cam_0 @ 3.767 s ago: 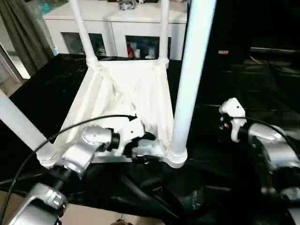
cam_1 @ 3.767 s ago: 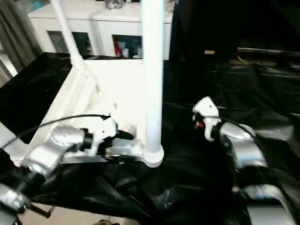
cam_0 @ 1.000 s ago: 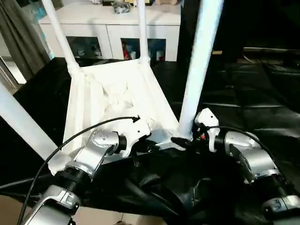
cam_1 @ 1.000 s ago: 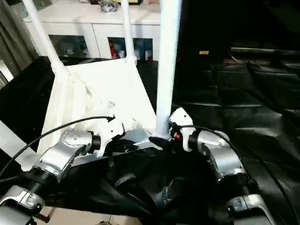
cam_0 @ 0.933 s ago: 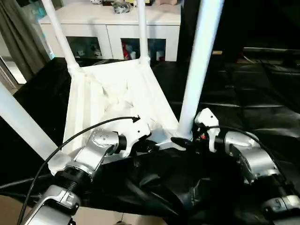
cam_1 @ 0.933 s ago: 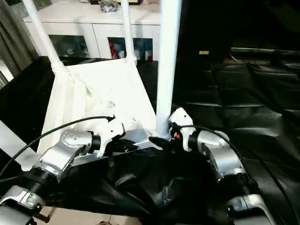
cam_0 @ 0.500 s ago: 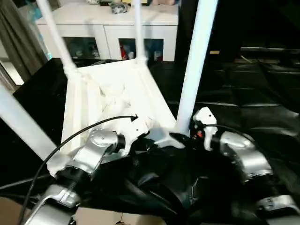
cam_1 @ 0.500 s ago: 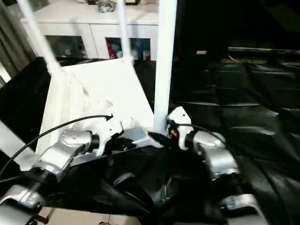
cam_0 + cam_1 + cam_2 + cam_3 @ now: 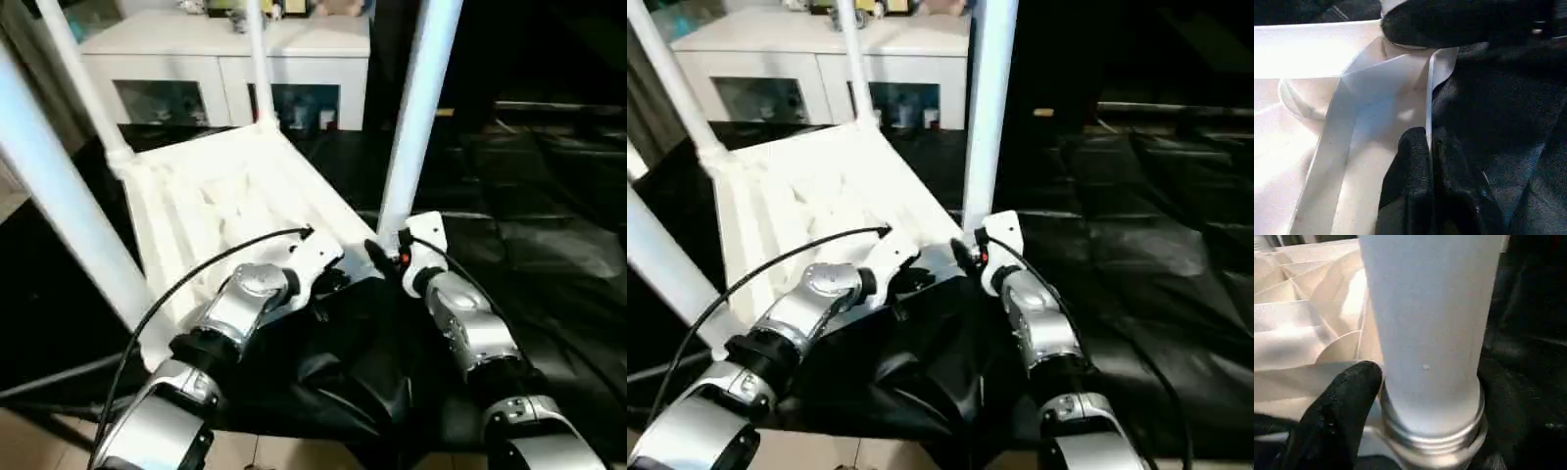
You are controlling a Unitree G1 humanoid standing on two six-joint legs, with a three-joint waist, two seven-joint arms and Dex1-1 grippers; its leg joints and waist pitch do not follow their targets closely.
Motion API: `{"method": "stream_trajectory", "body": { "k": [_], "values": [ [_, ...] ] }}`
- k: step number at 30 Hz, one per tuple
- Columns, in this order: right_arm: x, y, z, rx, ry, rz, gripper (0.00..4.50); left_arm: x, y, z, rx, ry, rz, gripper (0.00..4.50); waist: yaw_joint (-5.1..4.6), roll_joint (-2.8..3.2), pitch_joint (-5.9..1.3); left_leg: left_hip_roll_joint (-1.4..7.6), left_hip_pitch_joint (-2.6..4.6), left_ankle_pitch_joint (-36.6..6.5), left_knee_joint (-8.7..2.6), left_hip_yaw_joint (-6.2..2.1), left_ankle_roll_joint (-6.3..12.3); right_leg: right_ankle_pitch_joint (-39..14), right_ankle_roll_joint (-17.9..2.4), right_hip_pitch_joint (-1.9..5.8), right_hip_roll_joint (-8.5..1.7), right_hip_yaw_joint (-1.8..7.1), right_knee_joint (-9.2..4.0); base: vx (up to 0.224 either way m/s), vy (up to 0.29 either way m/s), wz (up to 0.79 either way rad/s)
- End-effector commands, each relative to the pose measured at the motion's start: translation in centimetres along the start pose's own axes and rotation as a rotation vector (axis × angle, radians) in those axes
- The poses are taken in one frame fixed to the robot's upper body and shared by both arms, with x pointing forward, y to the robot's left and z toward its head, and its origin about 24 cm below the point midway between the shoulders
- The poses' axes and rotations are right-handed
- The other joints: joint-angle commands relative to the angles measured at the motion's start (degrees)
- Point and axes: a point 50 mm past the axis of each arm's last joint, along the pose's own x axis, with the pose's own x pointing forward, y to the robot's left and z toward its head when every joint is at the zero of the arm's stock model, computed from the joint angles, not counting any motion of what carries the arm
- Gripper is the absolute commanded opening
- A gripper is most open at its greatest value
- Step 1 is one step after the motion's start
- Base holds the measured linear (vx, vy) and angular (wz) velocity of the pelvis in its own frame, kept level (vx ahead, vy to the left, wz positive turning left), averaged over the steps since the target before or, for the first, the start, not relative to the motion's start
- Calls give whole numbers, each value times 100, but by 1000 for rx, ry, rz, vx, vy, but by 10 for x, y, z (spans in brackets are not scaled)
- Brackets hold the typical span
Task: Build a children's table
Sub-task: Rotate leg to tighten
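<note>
A white plastic ribbed tabletop [image 9: 211, 211] lies upside down on black sheeting [image 9: 549, 255], open sheeting to its right. Four white tubular legs stand up. The left gripper [image 9: 1430, 161] pinches the near rim; the right gripper [image 9: 1425, 396] clasps the near-right leg [image 9: 416, 108].

Pretty cramped at the near corner
Four legs [image 9: 411, 108] fence the tabletop [image 9: 225, 206]; black worktop [image 9: 549, 245] to the right lies open.

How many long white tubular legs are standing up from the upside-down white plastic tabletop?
4 long white tubular legs: near-left, far-left, far-right, and near-right, whose base the right gripper surrounds. All rise from corners of the white plastic tabletop.
</note>
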Motion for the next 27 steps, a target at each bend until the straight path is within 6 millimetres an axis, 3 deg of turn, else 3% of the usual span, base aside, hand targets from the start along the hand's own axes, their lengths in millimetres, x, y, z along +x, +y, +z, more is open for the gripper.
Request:
{"method": "stream_trajectory", "body": {
  "k": [1, 2, 4, 7, 10, 13, 16, 17, 20, 21, 22, 27],
  "values": [
    [5, 35, -1, -20, 4, 260, 380, 1, -4, 17, 24, -112, -30, 0, -62, -130, -235, 292, 278, -3961, -446, -287, -179, -3898, -181, 5, -245, -7, -560, 0, 0, 0],
    [1, 31, 1, -38, 4, 296, 380, -2, -3, 15, 22, -113, -57, 0, -43, -118, -231, 292, 287, -3891, -431, -297, -161, -3977, -151, 5, -262, -24, -586, 0, 0, 0],
    [-11, 19, 6, -97, 11, 397, 380, -14, -2, 9, 45, -115, -148, 0, -37, -141, -220, 325, 210, -3797, -456, -327, -104, -3952, -96, 80, -267, -37, -561, 0, 0, 0],
    [-19, 11, 8, -131, 24, 454, 380, -22, -2, 4, 72, -103, -215, 0, -2, -136, -213, 328, 213, -3682, -452, -321, -87, -3805, -251, 28, -289, 22, -530, 0, 0, 0],
    [-31, -1, 13, -170, 41, 530, 380, -36, -2, -2, 107, -80, -321, 0, 35, -123, -219, 369, 176, -3492, -475, -326, -69, -3489, -445, 63, -301, 63, -462, 0, 0, 0],
    [-38, -7, 16, -201, 61, 588, 380, -47, -2, -6, 119, -67, -392, 0, 104, -124, -243, 401, 177, -3196, -485, -259, -65, -2832, -858, 23, -281, 168, -355, 0, 0, 0],
    [-44, -8, 16, -223, 87, 648, 380, -54, -2, -9, 122, -51, -440, 0, 222, -179, -283, 404, 136, -2560, -450, -167, 49, -2182, -1187, 40, -262, 269, -219, 0, 0, 0],
    [-46, -8, 16, -234, 102, 670, 380, -57, -1, -10, 124, -41, -456, 0, 284, -177, -299, 411, 161, -2303, -417, -118, 111, -1990, -1280, 19, -262, 304, -186, 0, 0, 0],
    [-50, -6, 13, -260, 145, 737, 380, -64, 1, -13, 136, -21, -482, 0, 350, -208, -337, 393, 88, -1755, -345, -77, 299, -1569, -1347, 37, -230, 360, -69, 59, -21, 6],
    [-50, -6, 13, -262, 148, 744, 380, -64, 2, -14, 136, -20, -482, 0, 366, -217, -342, 389, 83, -1683, -331, -71, 321, -1501, -1355, 33, -226, 373, -54, 64, -31, 6],
    [-50, -5, 12, -265, 149, 749, 380, -65, 3, -14, 139, -17, -478, 0, 396, -213, -346, 392, 127, -1671, -308, -48, 342, -1457, -1393, -8, -216, 394, -49, 65, -36, 12],
    [-48, -2, 12, -269, 151, 759, 343, -68, 9, -13, 144, -8, -463, 0, 401, -217, -398, 382, 46, -1164, -257, -56, 483, -864, -1517, 73, -183, 369, 73, 48, -22, 6]
  ]
}}
